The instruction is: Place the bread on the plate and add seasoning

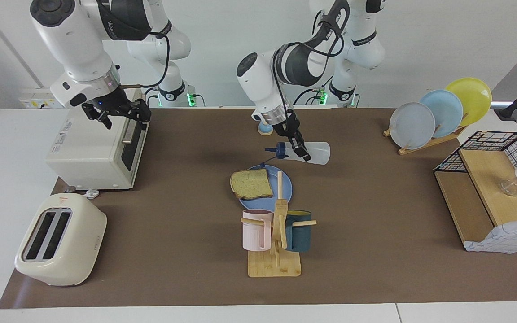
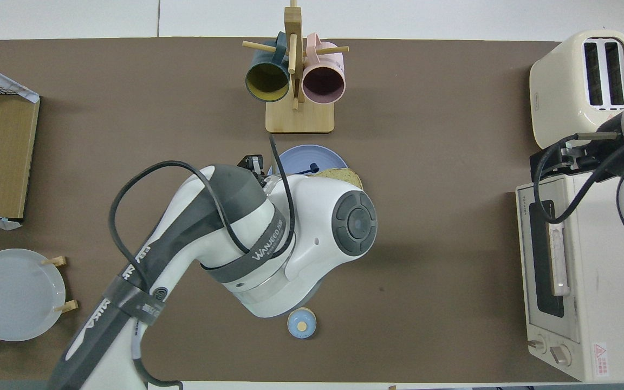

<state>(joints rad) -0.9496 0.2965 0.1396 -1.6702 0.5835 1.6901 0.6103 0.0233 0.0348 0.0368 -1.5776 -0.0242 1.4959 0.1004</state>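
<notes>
I am holding the seasoning bottle [image 1: 308, 153] tipped on its side in the left pincer [image 1: 301, 151], which is clamped shut around the bottle's middle, its dark cap pointing toward the right arm's end of the worktop [image 1: 375, 233]. The bottle is hanging in the air over the plate's [image 1: 285, 188] edge on the left arm's side. The bread [image 1: 251, 184] is already lying on the plate, toward the right arm's end of it.

I am judging the bottle to be light, soft-walled plastic that will give under a squeeze and could slip, so gripping it at mid-body is sensible. The bread looks stiff but crumbly.

The facing view is showing me the grip and the gap between cap and bread. The overhead view is hiding the bottle and most of the bread under the left arm's bulk; only a strip of plate is showing. The right pincer [image 1: 116, 112] is waiting, fingers spread, over the toaster oven [image 1: 92, 148].
</notes>
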